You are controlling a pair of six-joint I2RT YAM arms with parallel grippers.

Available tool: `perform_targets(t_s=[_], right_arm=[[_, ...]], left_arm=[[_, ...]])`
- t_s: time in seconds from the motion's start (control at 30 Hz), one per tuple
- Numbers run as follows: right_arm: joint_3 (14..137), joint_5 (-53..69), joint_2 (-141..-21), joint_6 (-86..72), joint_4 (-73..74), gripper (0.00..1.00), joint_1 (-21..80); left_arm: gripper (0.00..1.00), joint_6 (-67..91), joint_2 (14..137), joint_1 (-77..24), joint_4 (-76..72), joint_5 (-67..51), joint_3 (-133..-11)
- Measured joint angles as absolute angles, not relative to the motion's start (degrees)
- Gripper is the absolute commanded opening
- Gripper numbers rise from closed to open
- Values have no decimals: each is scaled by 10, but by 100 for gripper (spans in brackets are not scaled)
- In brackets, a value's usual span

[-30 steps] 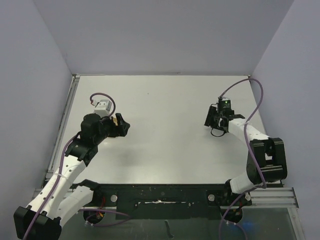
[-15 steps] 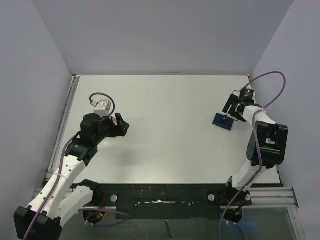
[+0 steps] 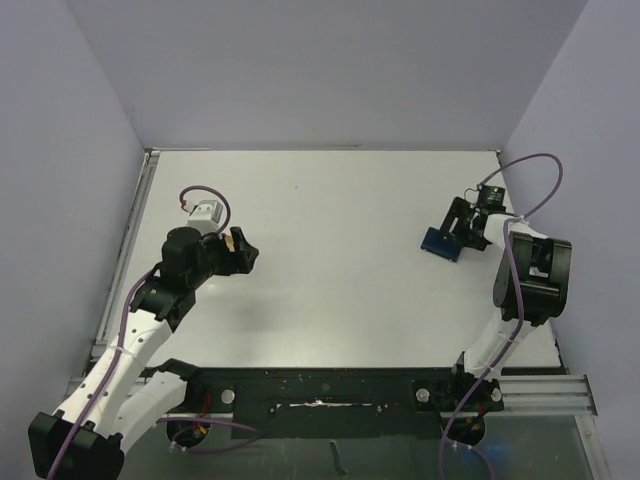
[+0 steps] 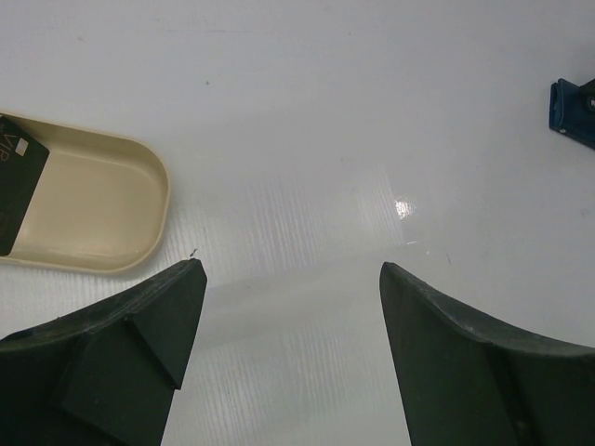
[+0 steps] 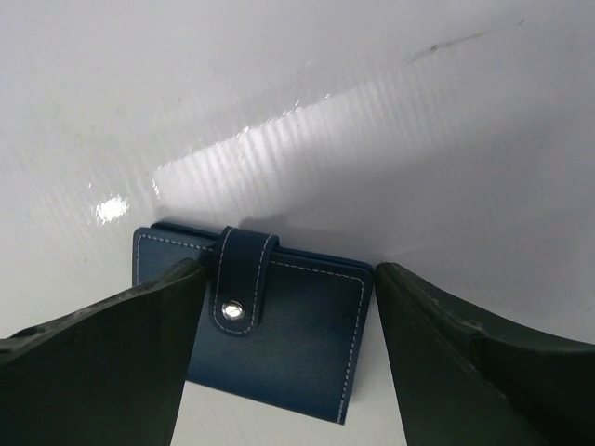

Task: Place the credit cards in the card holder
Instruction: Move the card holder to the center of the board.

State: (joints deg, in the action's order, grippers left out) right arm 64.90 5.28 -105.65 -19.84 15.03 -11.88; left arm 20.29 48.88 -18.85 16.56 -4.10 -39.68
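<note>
We find the card holder closed, its snap tab folded over the front. It lies flat on the right side of the counter. The right gripper hangs low over it with jaws wide, one finger over the face of the holder and the other at its right edge; we cannot tell whether either touches it. The left gripper hovers above the left side of the counter, well apart from the holder, jaws wide and holding nothing. To the left in its camera view lies a beige tray. A black card rests in the tray's left end, partly cut off by the frame edge.
</note>
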Motion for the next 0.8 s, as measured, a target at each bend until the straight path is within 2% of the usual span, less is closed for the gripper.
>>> perform_targets(t_s=[0.2,0.4,0.67,0.8], right_arm=[[596,61,-1021,-208,127,66,-79],[569,45,-998,-226,124,61,22],[515,41,-947,-311,137,61,136],[489,38,-921,-372,139,64,183]], left_arm=[[74,203,494,-186,166,-41,-397],[73,203,507,-186,166,-41,-397],[71,203,515,-187,168,-41,-397],[69,203,528,-187,172,-44,-397]])
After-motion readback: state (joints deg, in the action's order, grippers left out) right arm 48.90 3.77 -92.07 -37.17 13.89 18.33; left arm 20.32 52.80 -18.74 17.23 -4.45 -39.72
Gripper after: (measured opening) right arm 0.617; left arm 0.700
